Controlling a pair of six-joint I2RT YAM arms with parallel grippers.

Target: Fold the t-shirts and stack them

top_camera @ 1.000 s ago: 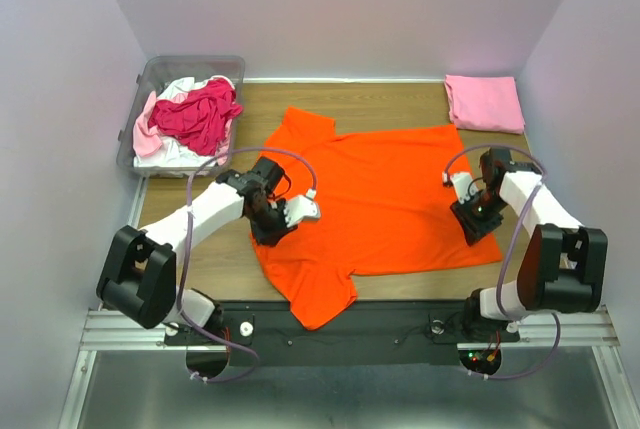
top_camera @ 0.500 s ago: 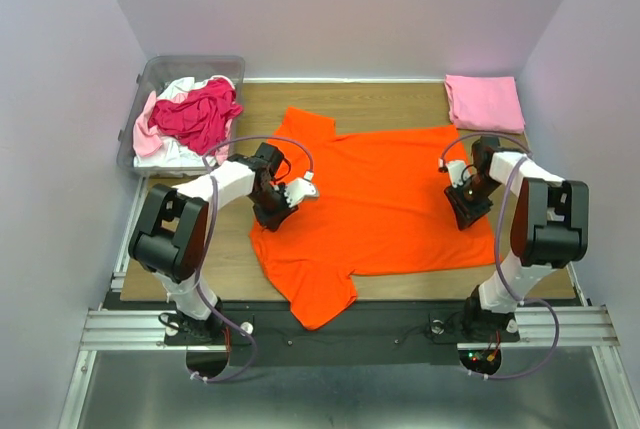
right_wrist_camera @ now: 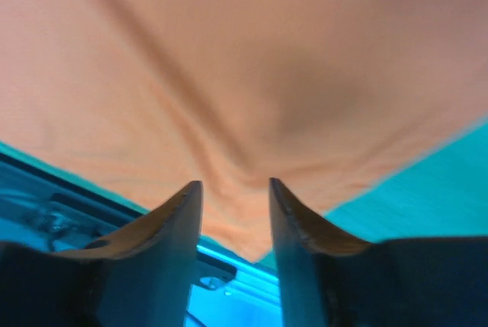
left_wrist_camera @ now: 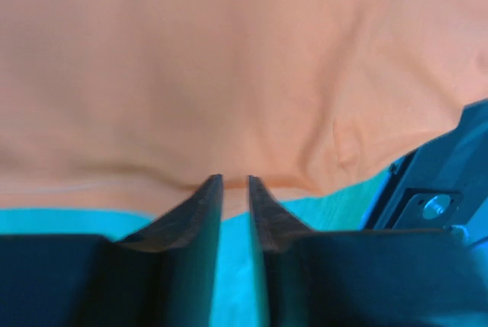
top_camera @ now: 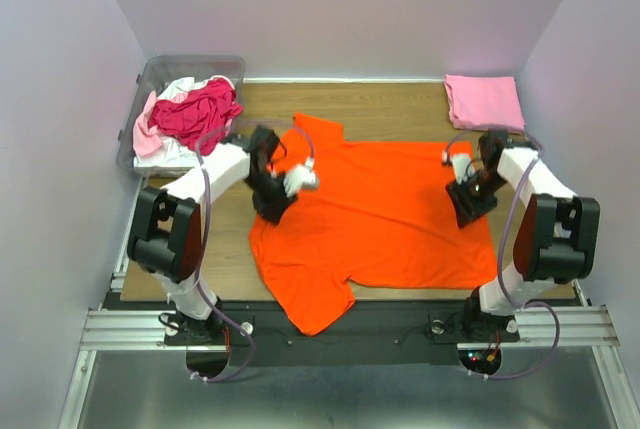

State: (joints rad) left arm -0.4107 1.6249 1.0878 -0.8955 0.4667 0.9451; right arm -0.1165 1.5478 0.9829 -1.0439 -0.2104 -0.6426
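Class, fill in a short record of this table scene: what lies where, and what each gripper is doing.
spread shirt: orange t-shirt, spread over the table
folded shirt: pink t-shirt, far right corner
bin: far left, magenta t-shirt on top
left gripper: pinches orange t-shirt's left edge
right gripper: pinches its right edge

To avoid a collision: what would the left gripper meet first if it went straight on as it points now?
The orange t-shirt; its cloth fills the view just ahead of the left gripper, apparently right at the tips.
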